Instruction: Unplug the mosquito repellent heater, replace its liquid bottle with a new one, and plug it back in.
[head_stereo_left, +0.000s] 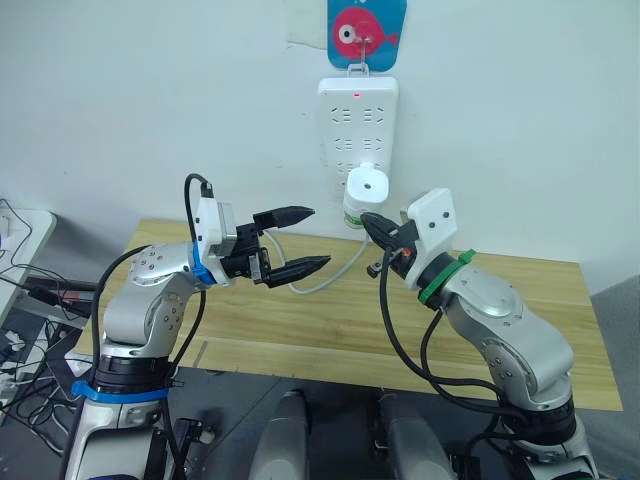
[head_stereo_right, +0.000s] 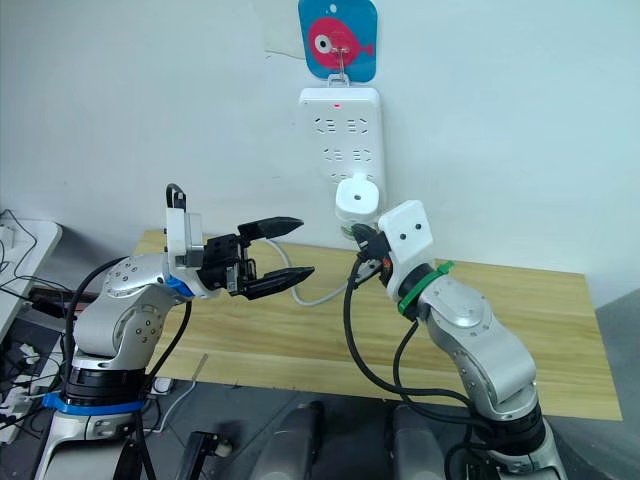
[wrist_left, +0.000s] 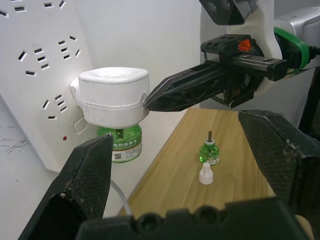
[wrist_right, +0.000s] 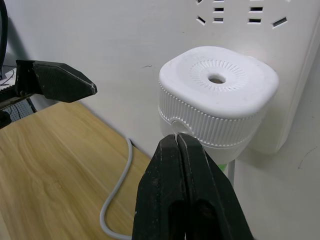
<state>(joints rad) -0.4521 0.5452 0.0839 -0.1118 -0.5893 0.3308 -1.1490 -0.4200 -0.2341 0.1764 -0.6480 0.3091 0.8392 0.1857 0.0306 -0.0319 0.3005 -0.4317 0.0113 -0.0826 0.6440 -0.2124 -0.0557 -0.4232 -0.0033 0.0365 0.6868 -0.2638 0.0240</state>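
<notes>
Touching heater | right hand closed | green bottle fitted

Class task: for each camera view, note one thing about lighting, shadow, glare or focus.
Left eye view: even light, and a red lamp glows on the power strip. Left wrist view: a bright patch washes out the strip beside the heater; the left gripper looms large and soft. Right wrist view: the heater's top is crisp, the right gripper is dark with little detail.
</notes>
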